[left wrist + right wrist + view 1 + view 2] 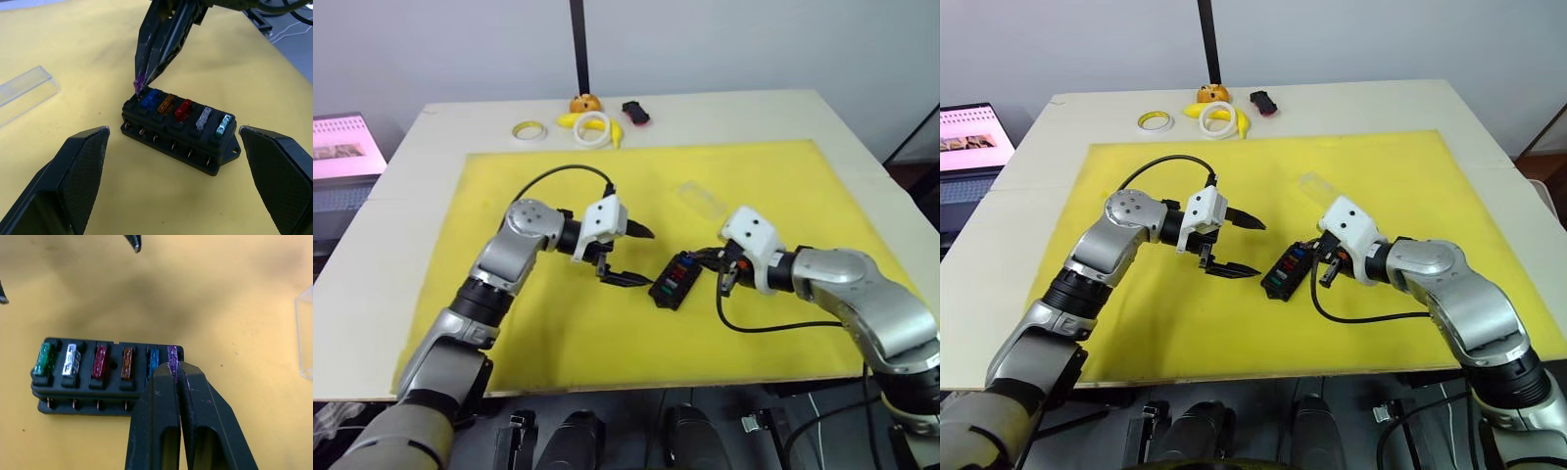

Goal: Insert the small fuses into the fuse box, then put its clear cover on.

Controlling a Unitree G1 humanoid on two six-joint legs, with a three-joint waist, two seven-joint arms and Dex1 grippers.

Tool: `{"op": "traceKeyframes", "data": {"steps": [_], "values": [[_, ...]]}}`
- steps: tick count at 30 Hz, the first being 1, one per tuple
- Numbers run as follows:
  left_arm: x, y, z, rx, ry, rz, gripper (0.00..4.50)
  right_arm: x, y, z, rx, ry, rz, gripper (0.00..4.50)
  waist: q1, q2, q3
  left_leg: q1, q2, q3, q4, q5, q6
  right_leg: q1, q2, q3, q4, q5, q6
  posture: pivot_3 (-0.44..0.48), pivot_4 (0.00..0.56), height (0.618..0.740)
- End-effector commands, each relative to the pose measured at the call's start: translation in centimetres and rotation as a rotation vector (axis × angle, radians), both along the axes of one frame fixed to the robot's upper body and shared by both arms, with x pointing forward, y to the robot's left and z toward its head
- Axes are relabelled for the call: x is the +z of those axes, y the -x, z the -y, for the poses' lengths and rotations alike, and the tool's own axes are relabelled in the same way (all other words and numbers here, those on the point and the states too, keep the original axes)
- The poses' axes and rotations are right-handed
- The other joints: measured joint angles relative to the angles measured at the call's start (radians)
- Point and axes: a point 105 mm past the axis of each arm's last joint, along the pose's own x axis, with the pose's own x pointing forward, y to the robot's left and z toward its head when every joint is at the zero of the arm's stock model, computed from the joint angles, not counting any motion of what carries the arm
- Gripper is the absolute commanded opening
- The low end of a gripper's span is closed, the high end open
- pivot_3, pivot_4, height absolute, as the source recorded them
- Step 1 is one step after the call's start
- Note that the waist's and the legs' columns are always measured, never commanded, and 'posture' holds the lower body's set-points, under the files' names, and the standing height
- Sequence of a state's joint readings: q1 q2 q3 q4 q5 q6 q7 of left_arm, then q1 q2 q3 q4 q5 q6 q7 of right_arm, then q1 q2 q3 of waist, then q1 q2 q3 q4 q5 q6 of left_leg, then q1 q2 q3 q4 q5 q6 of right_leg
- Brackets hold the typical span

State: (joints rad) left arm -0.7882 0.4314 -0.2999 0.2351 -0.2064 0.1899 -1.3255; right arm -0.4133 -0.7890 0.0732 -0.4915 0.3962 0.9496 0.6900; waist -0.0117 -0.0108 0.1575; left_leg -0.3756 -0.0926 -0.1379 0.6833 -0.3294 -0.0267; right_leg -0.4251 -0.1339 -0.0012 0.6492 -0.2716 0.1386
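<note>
Right tool (172, 369) pinches purple fuse (172, 354) at fuse box (178, 129) end slot; should press straight down, square; left tool (628, 257) gapes empty alongside.

Setting: robotics lab or test room, not a home. A pale desk (401, 176) stands against a plain white wall with a black vertical pole (578, 44) behind it. A yellow mat (558, 323) covers most of the desk top as a marked work area. Along the far edge sits a loose set of props: white tape rings (592, 128), a banana (570, 119), a small orange object (584, 102) and a black and red toy car (635, 112). A laptop (344, 147) with a lit pink screen sits off the desk's left side. Cables run exposed along both arms.
</note>
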Motion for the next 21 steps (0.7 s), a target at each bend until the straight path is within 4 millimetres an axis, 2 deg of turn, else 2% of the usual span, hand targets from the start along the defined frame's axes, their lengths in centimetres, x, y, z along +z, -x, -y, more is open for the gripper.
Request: {"op": "traceKeyframes", "data": {"steps": [1, 13, 21], "values": [[0.95, 0.00, -0.09, -0.004, 0.021, 0.032, 4.50, 1.23, -0.13, -0.21, 0.010, -0.029, 0.020, 0.02, 0.000, 0.000, 0.000, 0.000, 0.000, 0.000, 0.000, 0.000, 0.000, 0.000, 0.000, 0.000, 0.000, 0.000, 0.000, 0.000, 0.150, 0.740], [0.95, 0.01, -0.19, 0.003, 0.021, 0.033, 4.50, 0.72, -0.93, -0.09, -0.009, -0.023, 0.001, 0.02, 0.000, 0.000, 0.000, 0.000, 0.000, 0.000, 0.000, 0.000, 0.000, 0.000, 0.000, 0.000, 0.000, 0.000, 0.000, 0.000, 0.150, 0.740], [0.88, 0.05, -0.22, 0.005, 0.023, 0.033, 4.50, 1.45, -0.65, -0.62, 0.002, -0.050, -0.002, 0.02, 0.000, 0.000, 0.000, 0.000, 0.000, 0.000, 0.000, 0.000, 0.000, 0.000, 0.000, 0.000, 0.000, 0.000, 0.000, 0.000, 0.150, 0.740]]}}
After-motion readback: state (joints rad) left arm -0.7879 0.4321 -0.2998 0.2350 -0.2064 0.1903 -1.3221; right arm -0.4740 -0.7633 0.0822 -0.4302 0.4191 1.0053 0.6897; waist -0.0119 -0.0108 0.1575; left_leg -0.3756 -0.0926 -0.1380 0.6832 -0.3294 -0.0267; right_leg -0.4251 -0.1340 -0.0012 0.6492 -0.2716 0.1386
